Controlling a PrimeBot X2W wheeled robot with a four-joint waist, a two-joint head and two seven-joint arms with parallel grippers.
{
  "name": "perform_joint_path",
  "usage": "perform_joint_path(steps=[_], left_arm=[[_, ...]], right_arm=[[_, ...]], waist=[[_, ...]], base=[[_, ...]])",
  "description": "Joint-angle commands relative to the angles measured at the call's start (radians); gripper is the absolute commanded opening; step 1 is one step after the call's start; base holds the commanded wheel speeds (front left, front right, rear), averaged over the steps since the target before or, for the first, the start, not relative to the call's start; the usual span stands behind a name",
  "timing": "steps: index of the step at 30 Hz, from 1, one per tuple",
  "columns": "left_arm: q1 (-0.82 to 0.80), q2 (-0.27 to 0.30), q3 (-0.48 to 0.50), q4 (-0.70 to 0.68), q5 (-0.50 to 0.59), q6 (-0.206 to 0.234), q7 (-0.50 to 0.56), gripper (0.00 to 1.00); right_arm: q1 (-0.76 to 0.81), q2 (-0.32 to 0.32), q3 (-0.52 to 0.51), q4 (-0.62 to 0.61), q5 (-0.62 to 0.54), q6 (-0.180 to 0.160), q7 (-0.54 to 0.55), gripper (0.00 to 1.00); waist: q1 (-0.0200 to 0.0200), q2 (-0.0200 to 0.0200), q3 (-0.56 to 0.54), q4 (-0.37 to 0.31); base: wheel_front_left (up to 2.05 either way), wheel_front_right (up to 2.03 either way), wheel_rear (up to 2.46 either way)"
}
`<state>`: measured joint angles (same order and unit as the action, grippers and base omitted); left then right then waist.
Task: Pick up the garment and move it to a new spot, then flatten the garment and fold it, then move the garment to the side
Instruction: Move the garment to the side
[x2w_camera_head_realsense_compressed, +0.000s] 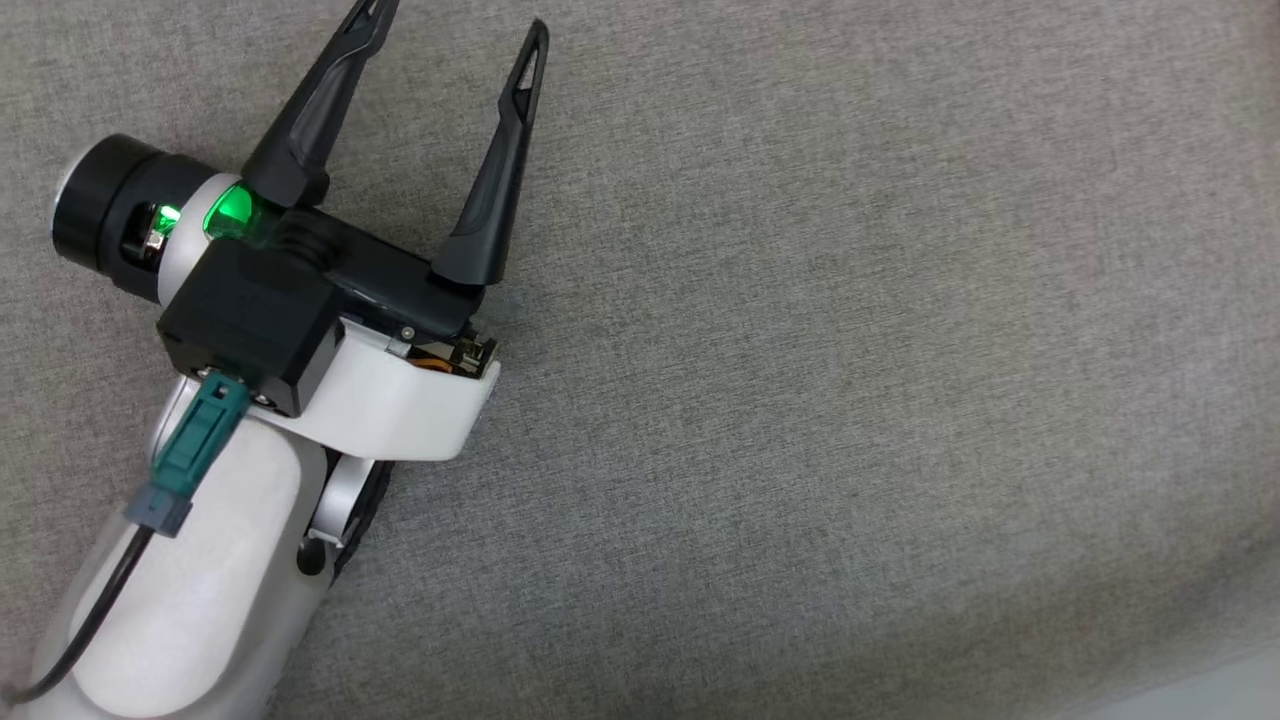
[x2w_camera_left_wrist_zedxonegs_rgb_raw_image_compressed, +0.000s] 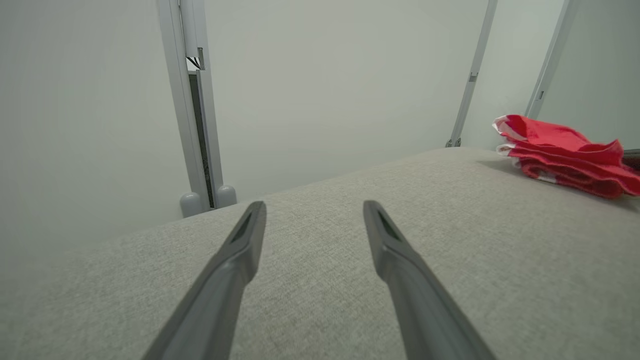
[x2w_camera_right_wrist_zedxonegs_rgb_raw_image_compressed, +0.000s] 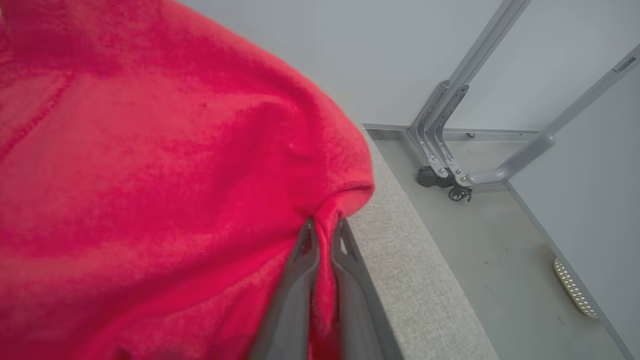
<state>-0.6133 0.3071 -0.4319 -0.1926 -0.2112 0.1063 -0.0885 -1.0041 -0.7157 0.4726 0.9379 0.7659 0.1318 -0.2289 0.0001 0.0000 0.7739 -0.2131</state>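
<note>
Right wrist view | garment (x2w_camera_right_wrist_zedxonegs_rgb_raw_image_compressed: 150, 175) | solid red, soft-textured, bulging, puckered at edge

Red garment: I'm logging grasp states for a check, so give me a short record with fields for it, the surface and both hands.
garment: red knit fabric garment, bunched at the surface's edge
surface: grey woven cloth-covered surface
right hand: dark two-fingered, shut, pinching a fold of the garment
left hand: dark two-fingered, open, holding nothing, over bare surface
</note>
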Motion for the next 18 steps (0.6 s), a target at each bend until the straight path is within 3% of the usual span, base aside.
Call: perform_joint_path(steps=[1,4,5,6,13,18], left_arm=[[-0.012,0.015,0.005,0.006,0.011,-0.001,0.003,1.0],[-0.022,0.022,0.007,0.006,0.017,-0.001,0.01,1.0],[-0.025,0.024,0.007,0.006,0.017,0.0,0.011,1.0],[-0.026,0.024,0.006,0.007,0.016,0.0,0.011,1.0],[-0.008,0.01,-0.003,0.035,-0.002,0.005,-0.016,1.0],[0.042,0.004,0.005,0.072,-0.025,0.02,-0.049,1.0]], right_arm=[[-0.016,0.0,-0.001,0.012,0.01,-0.002,-0.008,0.0],[-0.038,0.006,-0.007,0.044,0.014,-0.002,-0.015,0.04],[-0.047,0.008,-0.016,0.059,0.014,-0.002,-0.022,0.43],[-0.052,0.013,-0.019,0.075,0.013,-0.002,-0.022,0.98],[-0.041,0.048,-0.05,0.176,-0.009,-0.002,-0.035,1.0],[0.046,0.069,-0.113,0.115,0.011,-0.002,-0.037,1.0]], waist=[[-0.0001,0.0,0.021,0.013],[-0.0001,0.0,0.033,0.014],[-0.0001,0.0,0.036,0.015],[-0.0001,0.0,0.037,0.015],[-0.0001,0.0,-0.017,0.016],[-0.0001,0.0,-0.109,0.006]], base=[[0.0,0.0,0.0],[0.0,0.0,0.0],[0.0,0.0,0.0],[0.0,0.0,0.0],[0.0,0.0,0.0],[0.0,0.0,0.0]])
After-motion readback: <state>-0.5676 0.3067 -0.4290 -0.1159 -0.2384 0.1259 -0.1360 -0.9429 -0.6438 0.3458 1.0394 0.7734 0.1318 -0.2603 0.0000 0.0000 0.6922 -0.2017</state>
